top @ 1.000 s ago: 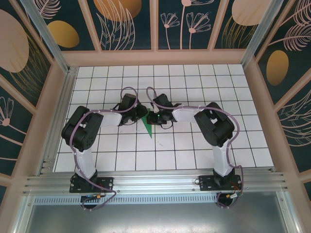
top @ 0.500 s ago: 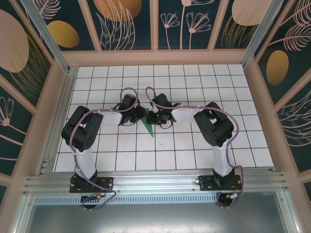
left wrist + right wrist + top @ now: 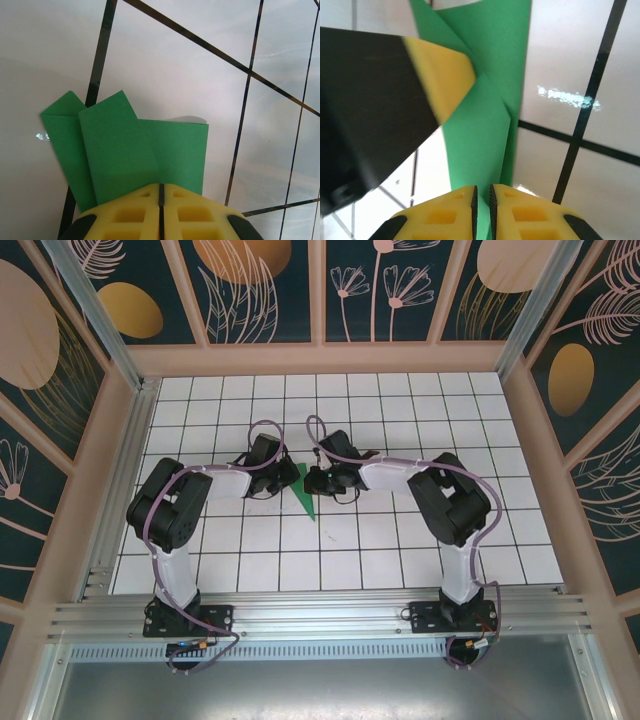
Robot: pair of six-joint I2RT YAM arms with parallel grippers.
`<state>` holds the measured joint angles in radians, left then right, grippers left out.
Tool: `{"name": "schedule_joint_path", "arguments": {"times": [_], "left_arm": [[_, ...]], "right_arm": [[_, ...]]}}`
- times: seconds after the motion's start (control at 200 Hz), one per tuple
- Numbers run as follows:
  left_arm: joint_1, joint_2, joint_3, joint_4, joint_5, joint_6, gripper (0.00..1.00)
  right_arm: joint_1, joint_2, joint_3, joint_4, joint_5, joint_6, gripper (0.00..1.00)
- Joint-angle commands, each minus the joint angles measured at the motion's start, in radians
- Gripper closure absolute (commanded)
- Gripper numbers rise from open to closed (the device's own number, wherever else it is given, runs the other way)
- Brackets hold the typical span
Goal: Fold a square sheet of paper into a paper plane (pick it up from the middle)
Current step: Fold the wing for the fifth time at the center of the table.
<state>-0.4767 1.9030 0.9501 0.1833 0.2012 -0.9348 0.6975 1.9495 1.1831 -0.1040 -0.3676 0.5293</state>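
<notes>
Setting: white grid-tiled table [image 3: 400, 540] inside a pen of dark floral wall panels [image 3: 265, 300].
Top view, paper: thin bright green paper sheet [image 3: 304, 498], already folded into a slim pointed shape, lies mid-table between the two wrists with its tip pointing near.
Top view, arms: left gripper [image 3: 287, 480] meets the paper from the left and right gripper [image 3: 312, 481] from the right, both at its far, wider end.
Top view, change: over the last second the right arm's elbow swings out to the right and its wrist edges far. A little more green shows at the far end, while the near tip stays put.
Left wrist view: left gripper [image 3: 161, 192] has its yellow pads pressed together on the edge of the green paper sheet [image 3: 125, 150] closest to the camera, tighter than a moment ago. Overlapping folded layers fan out beyond. I cannot tell whether the sheet is lifted or lying flat.
Right wrist view: right gripper [image 3: 481, 197] has its pads a little apart over the paper [image 3: 490, 75], not pinching it. One of the left gripper's fingers [image 3: 437, 75] lies against the sheet on the left.
Meaning: only the left claw pinches the piece, which I judge to be a firmer hold for setting the next crease. The plane looks part-done, with its wings not yet shaped.
</notes>
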Motion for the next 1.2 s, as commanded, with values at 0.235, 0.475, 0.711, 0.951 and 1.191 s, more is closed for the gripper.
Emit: {"name": "schedule_joint_path", "arguments": {"times": [0.235,0.475,0.711,0.951,1.191], "left_arm": [[0.006,0.028,-0.025,0.006,0.010,0.027,0.90],[0.006,0.025,-0.026,0.006,0.010,0.031,0.90],[0.006,0.024,-0.023,0.006,0.009,0.033,0.90],[0.006,0.018,-0.013,-0.003,-0.003,0.044,0.90],[0.016,0.010,0.010,-0.015,-0.026,0.108,0.88]], "right_arm": [[0.017,-0.050,-0.073,0.045,-0.142,0.009,0.87],[0.020,0.004,-0.062,0.016,-0.202,-0.008,0.87],[0.019,0.045,-0.076,0.000,-0.242,-0.022,0.88],[0.013,0.066,-0.096,-0.025,-0.238,-0.034,0.88],[0.012,0.103,-0.109,-0.107,-0.146,-0.043,0.89]]}}
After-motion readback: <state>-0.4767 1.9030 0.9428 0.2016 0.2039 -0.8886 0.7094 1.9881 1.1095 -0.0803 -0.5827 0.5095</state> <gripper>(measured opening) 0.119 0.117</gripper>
